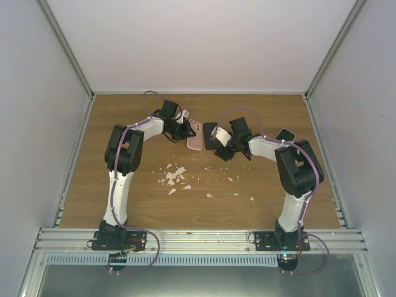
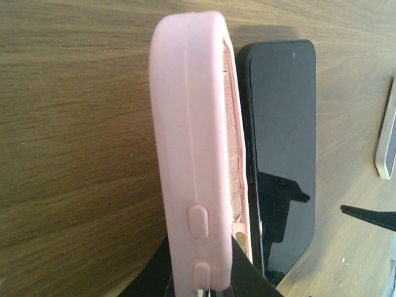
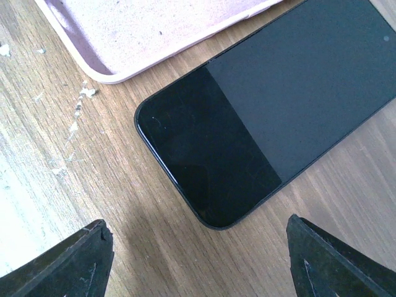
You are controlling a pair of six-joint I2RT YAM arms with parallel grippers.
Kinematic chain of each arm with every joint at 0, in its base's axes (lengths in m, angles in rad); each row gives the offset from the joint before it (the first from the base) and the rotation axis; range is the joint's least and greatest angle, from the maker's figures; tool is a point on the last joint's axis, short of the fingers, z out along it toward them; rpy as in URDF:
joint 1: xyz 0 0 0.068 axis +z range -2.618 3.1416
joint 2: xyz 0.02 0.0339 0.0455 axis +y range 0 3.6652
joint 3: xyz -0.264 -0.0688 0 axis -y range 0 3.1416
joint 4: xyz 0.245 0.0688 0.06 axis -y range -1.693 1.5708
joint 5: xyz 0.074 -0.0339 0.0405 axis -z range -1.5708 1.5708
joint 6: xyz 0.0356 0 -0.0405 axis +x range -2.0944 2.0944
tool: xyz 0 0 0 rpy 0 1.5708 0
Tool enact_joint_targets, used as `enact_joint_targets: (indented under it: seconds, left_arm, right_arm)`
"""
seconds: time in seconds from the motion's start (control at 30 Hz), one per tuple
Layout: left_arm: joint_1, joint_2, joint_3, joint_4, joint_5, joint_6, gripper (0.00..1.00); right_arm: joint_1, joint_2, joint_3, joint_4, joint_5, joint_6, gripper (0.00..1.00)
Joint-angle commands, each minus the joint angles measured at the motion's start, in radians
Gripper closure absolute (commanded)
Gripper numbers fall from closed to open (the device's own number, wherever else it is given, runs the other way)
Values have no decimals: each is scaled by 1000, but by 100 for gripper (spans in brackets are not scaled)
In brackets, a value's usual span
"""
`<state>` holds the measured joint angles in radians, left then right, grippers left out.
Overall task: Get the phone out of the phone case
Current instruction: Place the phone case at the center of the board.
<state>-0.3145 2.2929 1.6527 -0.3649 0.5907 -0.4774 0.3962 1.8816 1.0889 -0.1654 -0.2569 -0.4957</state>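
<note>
The left claw point(image 1: 183, 130) is pinching the floppy pink case point(image 2: 192, 154) while the slick, rigid phone point(image 3: 266, 111), likely best gripped across its long edges, is lying near the bench's point(image 1: 80, 185) far edge under the wide-open right claw point(image 3: 197, 230).

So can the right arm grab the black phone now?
Probably yes. The right gripper is open just above one corner of the phone, with nothing between them. The phone lies bare on the table beside the pink case, though lying flat may make it hard to pinch.
</note>
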Motion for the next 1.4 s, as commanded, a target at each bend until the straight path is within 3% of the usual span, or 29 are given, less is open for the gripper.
enact_joint_targets:
  seconds: [0.0, 0.4, 0.6, 0.9, 1.13, 1.37]
  left_arm:
    - [33, -6, 1, -34, -239, 60, 91]
    - [32, 5, 27, -104, -330, 112, 91]
    - [28, 7, 32, -117, -370, 123, 67]
    - [24, -21, 29, -136, -426, 130, 60]
    - [23, -107, 0, -128, -415, 136, 39]
    - [32, -236, -53, -87, -363, 165, 2]
  right_arm:
    - [-8, -39, 9, -3, -13, 12, 23]
    - [-8, -41, 15, -3, -9, 14, 21]
    - [-8, -44, 16, -4, -8, 15, 20]
    - [-9, -67, 29, -19, -12, 31, 15]
    - [-30, -164, 68, -78, -15, 88, 2]
    - [-124, -298, 85, -121, -4, 174, 0]
